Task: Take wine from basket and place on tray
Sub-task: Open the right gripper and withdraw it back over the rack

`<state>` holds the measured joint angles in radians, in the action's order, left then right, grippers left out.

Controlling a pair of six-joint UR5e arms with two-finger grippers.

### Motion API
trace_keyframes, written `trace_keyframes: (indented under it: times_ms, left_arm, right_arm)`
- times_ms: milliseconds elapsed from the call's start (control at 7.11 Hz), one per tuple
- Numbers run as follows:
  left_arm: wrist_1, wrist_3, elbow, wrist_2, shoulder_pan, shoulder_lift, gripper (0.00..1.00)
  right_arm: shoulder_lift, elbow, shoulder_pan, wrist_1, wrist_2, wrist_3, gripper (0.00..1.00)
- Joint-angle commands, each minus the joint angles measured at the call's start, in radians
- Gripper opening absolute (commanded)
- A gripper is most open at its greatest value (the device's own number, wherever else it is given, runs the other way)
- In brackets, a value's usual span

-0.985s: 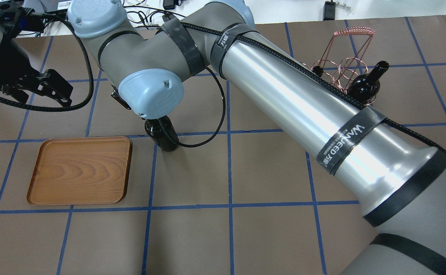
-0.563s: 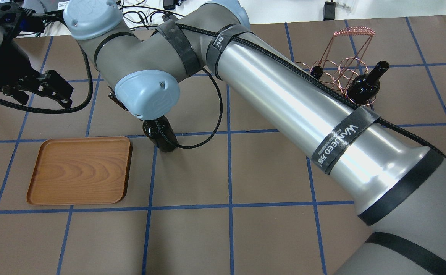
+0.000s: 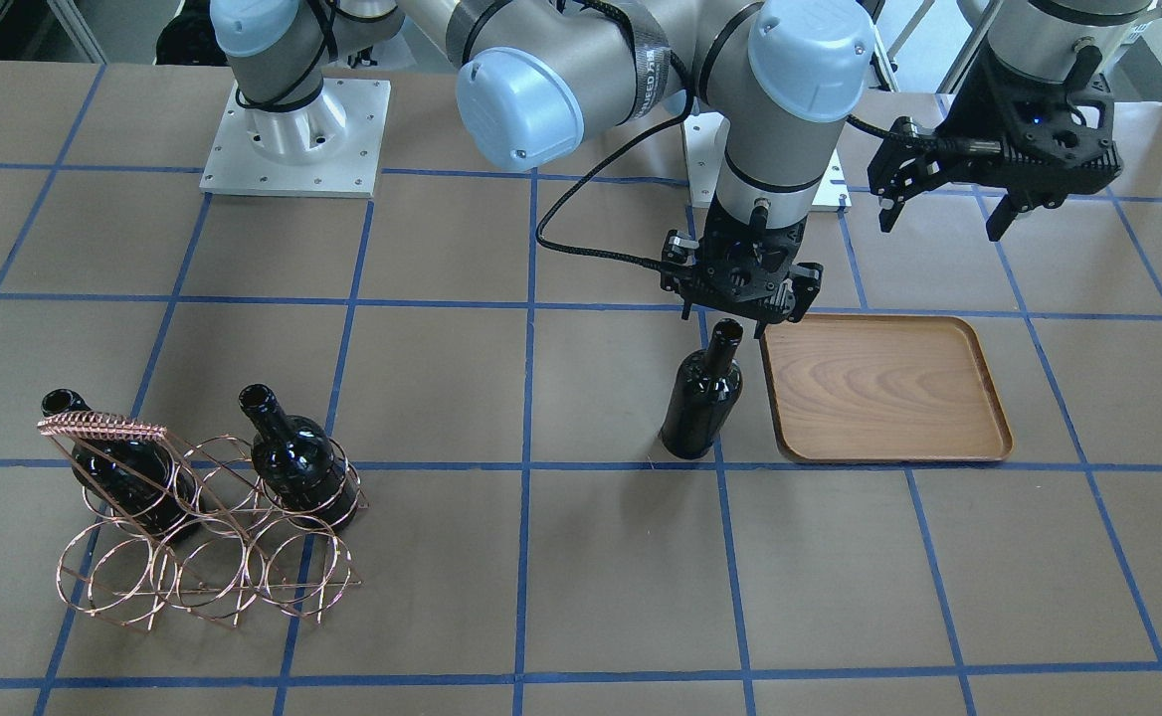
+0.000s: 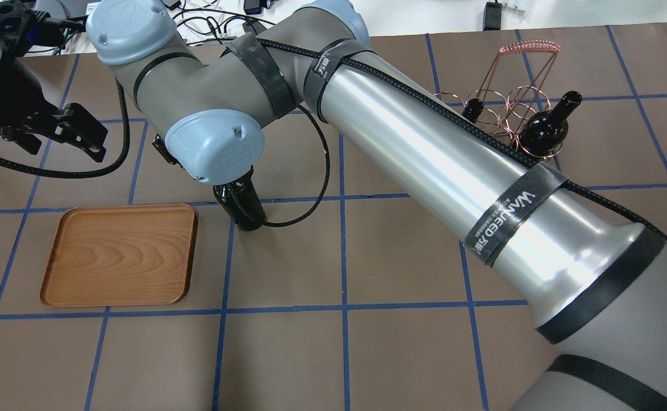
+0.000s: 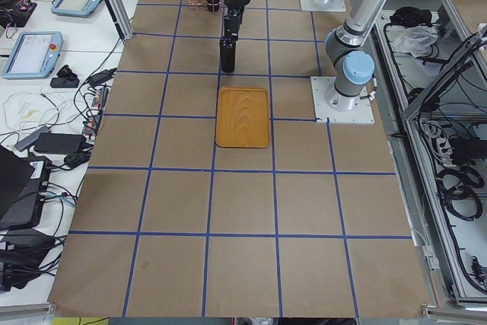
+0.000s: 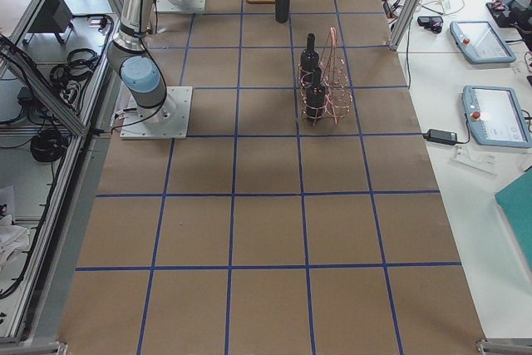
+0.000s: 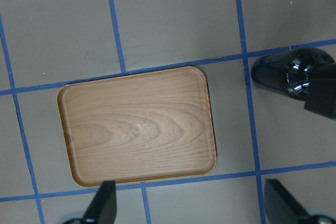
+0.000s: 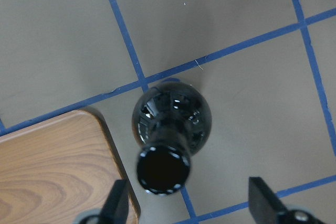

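**Desk:** Where was the wine when you paused?

**Me:** Nearest me, on the left, lay the wooden tray (image 4: 119,257) with nothing on it. Just past its far right corner the wine bottle (image 4: 242,202) stood upright on the brown table (image 4: 402,354). It was beside the rim with a sliver of bare table between them, not on the wood. The right gripper (image 3: 743,310) hung straight over the open mouth, its fingers spread and touching nothing.

**Desk:** And the other arm?

**Me:** The left gripper (image 3: 941,219) hovered high on the left, fingers apart and empty, with its camera looking down on the tray. At the far right the copper wire basket (image 4: 530,45) held a second bottle (image 3: 297,462) and a third bottle (image 3: 128,477).

**Desk:** What worried you?

**Me:** Three things.
- On my right wrist feed the mouth sat closer to one finger than the other. I judged that a closing grip would meet the neck on one side first and push a tall, narrow bottle over.
- The glass was glossy, so a light pinch could have let it slip during the lift.
- The tray's raised rim sat right beside the base, so sliding the bottle across instead of lifting it clear could have caught its foot and toppled it.

I also reckoned the left gripper above the tray left the right arm little room to cross.
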<state>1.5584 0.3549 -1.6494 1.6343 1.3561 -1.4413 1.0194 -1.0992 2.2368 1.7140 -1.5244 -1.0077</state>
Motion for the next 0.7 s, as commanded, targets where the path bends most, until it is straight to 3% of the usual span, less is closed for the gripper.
trace_keyframes:
  times_ms: [0, 281, 563]
  left_arm:
    - [0.002, -0.002, -0.01, -0.01, 0.001, -0.002, 1.0]
    - [0.002, 0.002, -0.013, -0.013, 0.0, -0.017, 1.0]
    - [0.002, 0.003, -0.01, -0.016, 0.001, -0.019, 1.0]
  right_arm:
    - [0.054, -0.002, -0.038, -0.002, 0.044, 0.017, 1.0]
    - [0.164, -0.06, -0.135, -0.093, 0.029, 0.189, 1.0]
    - [0.359, -0.239, -0.269, -0.117, 0.029, 0.372, 1.0]
